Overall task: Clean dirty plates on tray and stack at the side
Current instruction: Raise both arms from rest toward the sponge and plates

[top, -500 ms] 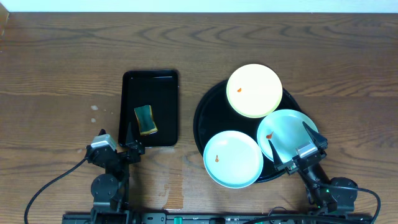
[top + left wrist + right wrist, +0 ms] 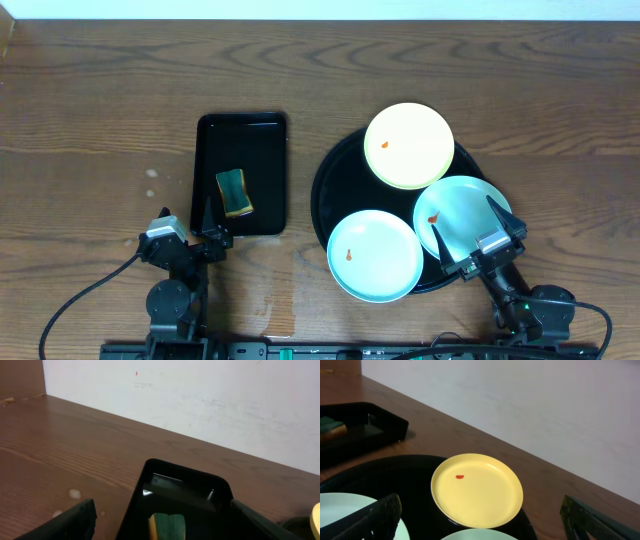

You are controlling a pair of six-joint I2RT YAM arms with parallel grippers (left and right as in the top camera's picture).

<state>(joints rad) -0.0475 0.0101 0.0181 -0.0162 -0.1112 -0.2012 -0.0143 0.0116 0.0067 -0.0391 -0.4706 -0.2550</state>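
The round black tray (image 2: 335, 175) holds three plates. The pale yellow plate (image 2: 408, 146) lies at its back, with an orange-red smear; it also shows in the right wrist view (image 2: 477, 492). One mint-blue plate (image 2: 375, 256) lies at the front left, another (image 2: 462, 213) at the front right, each with a smear. My right gripper (image 2: 468, 233) is open and empty over the near edge of the right mint plate. My left gripper (image 2: 188, 226) is open and empty at the near end of the rectangular tray.
A small rectangular black tray (image 2: 241, 135) holds a green and yellow sponge (image 2: 234, 192), seen in the left wrist view too (image 2: 167, 526). Pale spots (image 2: 151, 175) mark the bare wood tabletop (image 2: 100, 110) left of it. A white wall (image 2: 200, 400) stands behind the table.
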